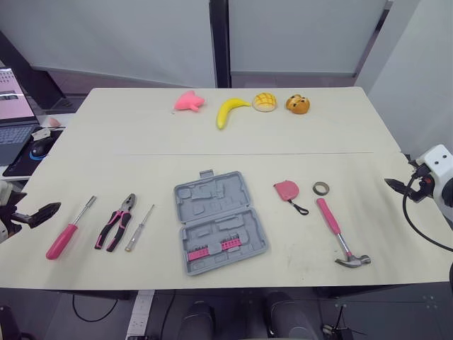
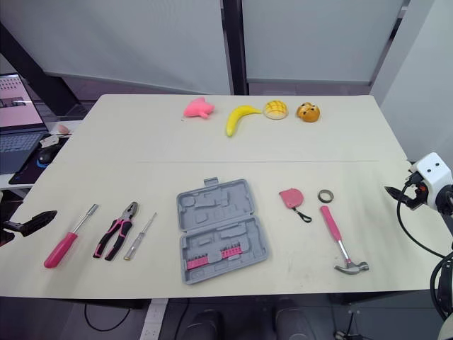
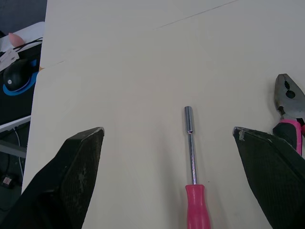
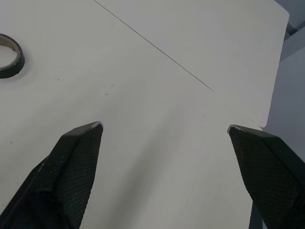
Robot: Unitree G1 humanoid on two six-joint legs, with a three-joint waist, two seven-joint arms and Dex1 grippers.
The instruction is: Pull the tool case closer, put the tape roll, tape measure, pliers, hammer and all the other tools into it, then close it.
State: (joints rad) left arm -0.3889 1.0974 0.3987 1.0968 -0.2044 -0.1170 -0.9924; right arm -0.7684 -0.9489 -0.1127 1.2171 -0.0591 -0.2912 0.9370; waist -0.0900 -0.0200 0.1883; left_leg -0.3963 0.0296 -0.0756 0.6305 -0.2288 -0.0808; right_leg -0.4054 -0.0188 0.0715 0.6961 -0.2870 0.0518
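L end effector (image 3: 167, 130) & R end effector (image 4: 164, 125) both spread wide, empty; tool case (image 1: 219, 223) open on counter (image 1: 141, 142).

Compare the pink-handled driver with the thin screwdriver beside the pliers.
The pink-handled driver is longer and thicker; the thin screwdriver is slim with a pale handle. The driver lies left of the pliers, the screwdriver right. Both lie flat, tips pointing away.
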